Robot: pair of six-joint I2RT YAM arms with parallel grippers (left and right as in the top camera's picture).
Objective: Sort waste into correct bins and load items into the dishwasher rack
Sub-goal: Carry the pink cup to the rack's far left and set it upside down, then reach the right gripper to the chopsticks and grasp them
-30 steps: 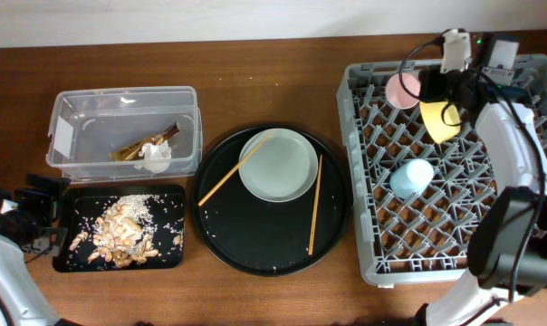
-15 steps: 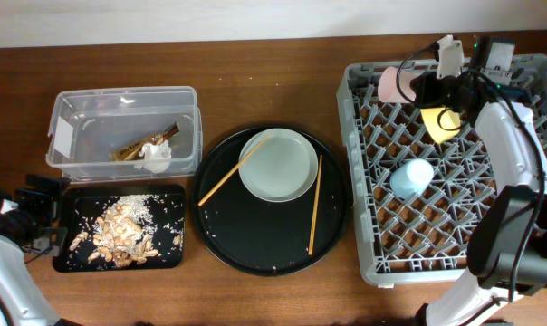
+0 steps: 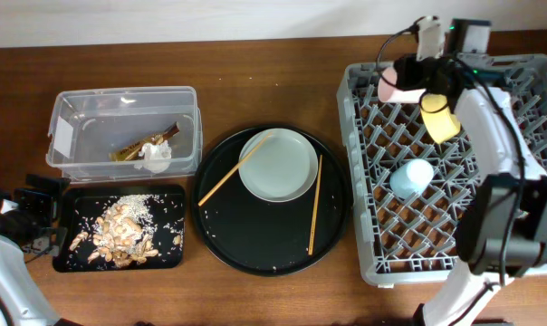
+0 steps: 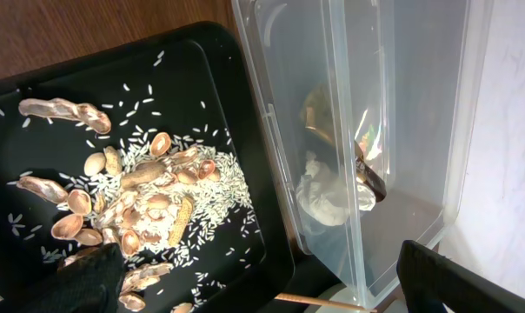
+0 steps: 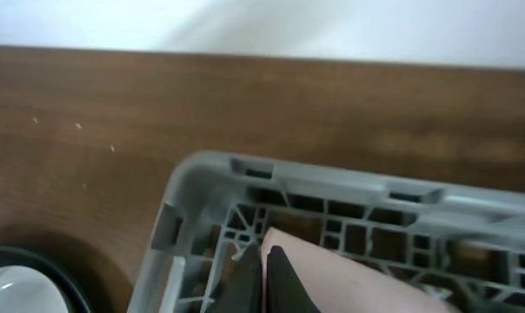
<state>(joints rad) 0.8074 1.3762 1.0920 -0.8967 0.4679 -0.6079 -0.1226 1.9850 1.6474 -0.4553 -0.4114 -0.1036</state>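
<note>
At the bench's far right corner the right gripper (image 3: 407, 74) has its jaws pinched on the pink cup (image 3: 391, 88), over the dishwasher rack (image 3: 382, 226). The yellow cup (image 3: 439, 116) crowds just beside it. The right wrist view shows that rim grip. The left gripper (image 3: 45, 210) sits at the near left edge, jaws wide, beside the black tray (image 3: 65, 261).

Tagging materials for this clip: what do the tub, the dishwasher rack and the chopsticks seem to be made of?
The tub looks like clear glossy plastic: the wrapper and tissue show through its walls. The dishwasher rack looks like matte grey moulded plastic, given its lattice of pegs. The chopsticks seem wood or bamboo: pale tan, unglossy.
</note>
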